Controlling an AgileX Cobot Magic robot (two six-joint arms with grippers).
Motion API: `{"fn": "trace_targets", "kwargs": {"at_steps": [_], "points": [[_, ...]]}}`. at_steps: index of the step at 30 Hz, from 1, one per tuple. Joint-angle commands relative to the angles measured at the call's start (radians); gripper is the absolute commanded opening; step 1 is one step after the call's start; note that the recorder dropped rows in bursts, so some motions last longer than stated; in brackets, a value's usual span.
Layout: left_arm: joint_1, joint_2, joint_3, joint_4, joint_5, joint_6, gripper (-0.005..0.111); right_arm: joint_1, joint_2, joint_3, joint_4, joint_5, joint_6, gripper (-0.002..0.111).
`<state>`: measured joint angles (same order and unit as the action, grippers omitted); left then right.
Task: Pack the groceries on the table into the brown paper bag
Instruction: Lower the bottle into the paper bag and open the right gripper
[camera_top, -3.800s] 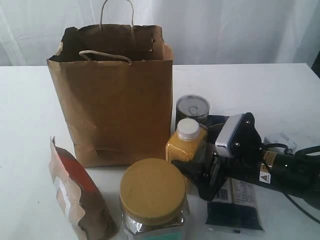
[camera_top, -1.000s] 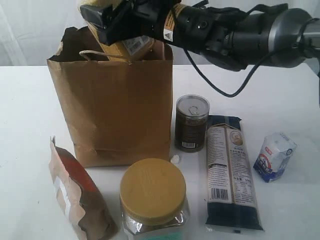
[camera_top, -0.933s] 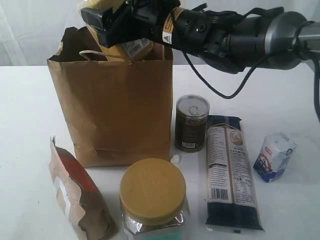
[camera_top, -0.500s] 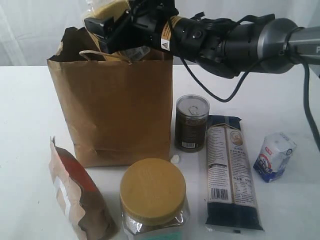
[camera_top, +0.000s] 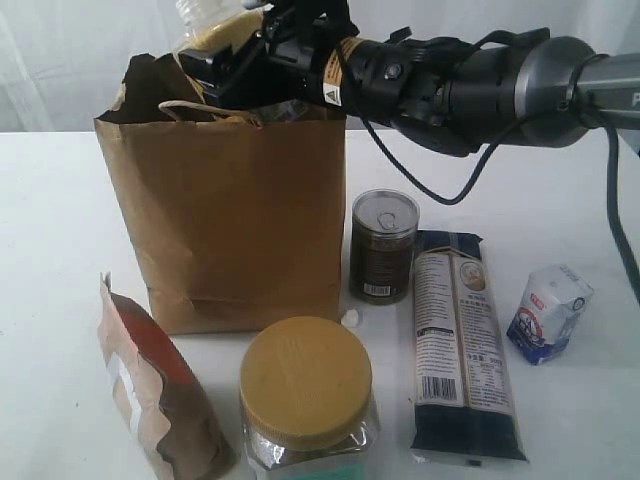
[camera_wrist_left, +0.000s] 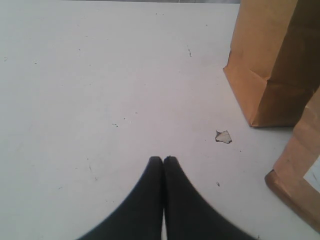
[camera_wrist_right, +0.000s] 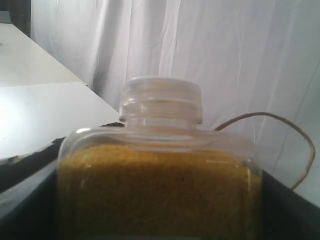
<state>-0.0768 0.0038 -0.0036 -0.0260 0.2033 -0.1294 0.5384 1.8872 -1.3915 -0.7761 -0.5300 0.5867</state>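
Yellow bottle (camera_top: 220, 30) over paper bag (camera_top: 230, 210) rim

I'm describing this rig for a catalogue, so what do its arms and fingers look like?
Right arm: thick rounded tube, black near the wrist, grey further back, with an orange-and-white warning sticker and a thin black cable. Left fingers: plain black, smooth, tapering to rounded tips.

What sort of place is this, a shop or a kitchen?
Likely a robot test lab, not a shop: a plain white table, a white curtain backdrop, and a cabled robot arm holding a bottle over a paper bag.
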Motion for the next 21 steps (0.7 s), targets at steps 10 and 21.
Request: {"fn": "trace_targets", "kwargs": {"at_steps": [10,21], "points": [[-0.006,-0.004,0.004,-0.007,-0.002,0.0,0.0,0.0,-0.022,-0.016,0.013,0.018,0.042,0.065],[-0.006,-0.004,0.004,-0.007,-0.002,0.0,0.0,0.019,-0.033,-0.014,-0.008,0.129,0.13,0.065]]}}
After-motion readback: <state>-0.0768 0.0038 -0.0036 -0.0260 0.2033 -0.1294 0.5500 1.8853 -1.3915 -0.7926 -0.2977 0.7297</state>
